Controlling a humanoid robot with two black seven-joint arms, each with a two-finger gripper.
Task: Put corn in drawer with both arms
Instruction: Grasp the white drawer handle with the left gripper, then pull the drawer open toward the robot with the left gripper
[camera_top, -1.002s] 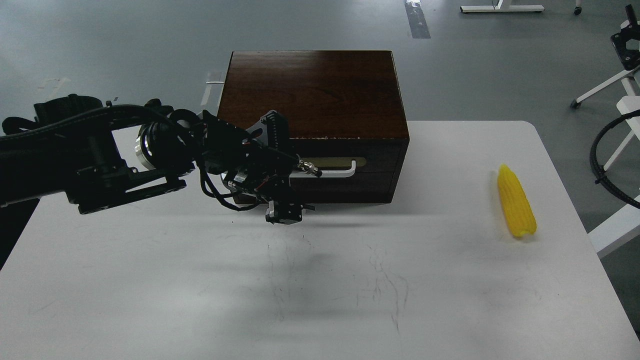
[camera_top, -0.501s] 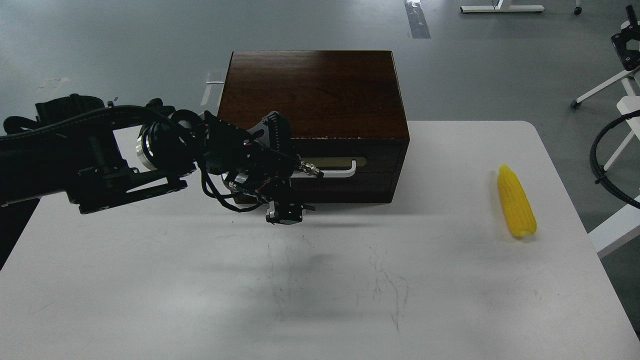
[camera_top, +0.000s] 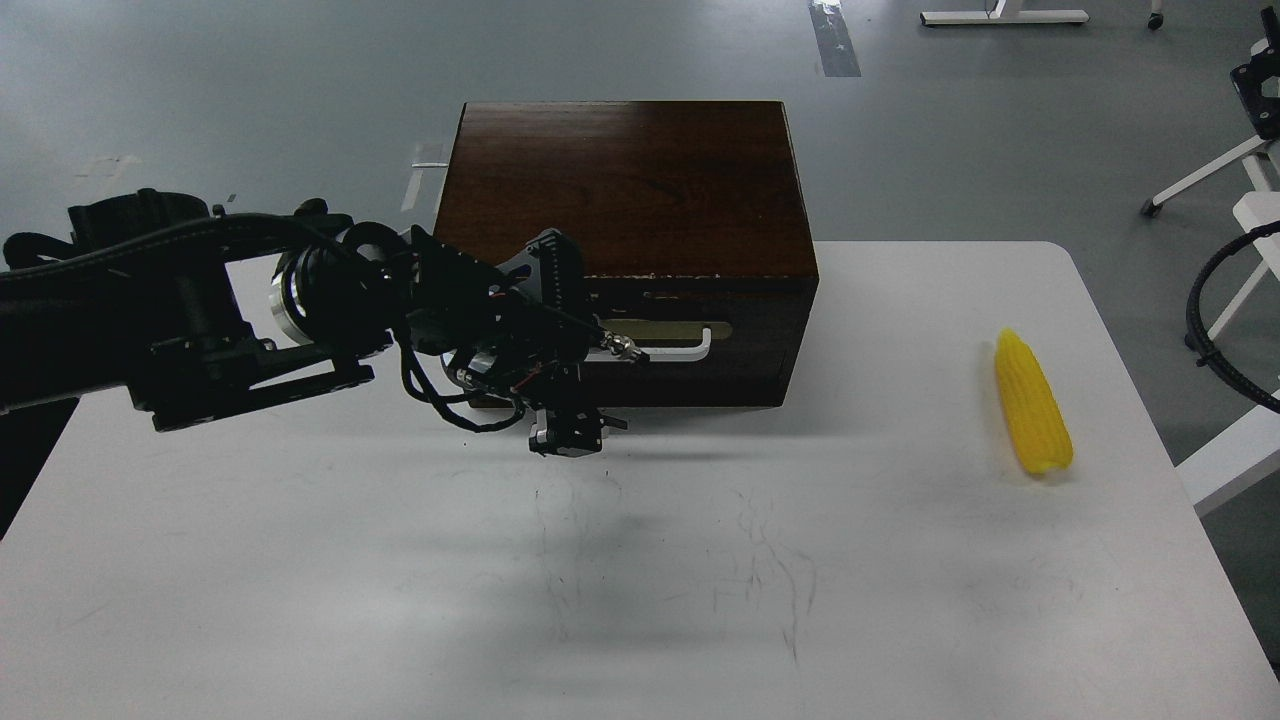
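The yellow corn (camera_top: 1033, 415) lies on the white table (camera_top: 640, 580) at the right, far from the box. The dark wooden box (camera_top: 620, 190) stands at the table's back middle. Its drawer (camera_top: 750, 350) faces me with a white bar handle (camera_top: 685, 351). My left arm comes in from the left, and its gripper (camera_top: 592, 345) sits at the handle's left end, covering it. The gripper is dark and its fingers cannot be told apart. My right gripper is out of view.
A black cable loop (camera_top: 1200, 320) and white stand legs (camera_top: 1215, 165) are off the table's right edge. The table's right edge is close to the corn's side. Grey floor lies behind the box.
My left arm has shifted slightly left and toward me at the handle. The drawer front looks a touch further out. The corn has not moved.
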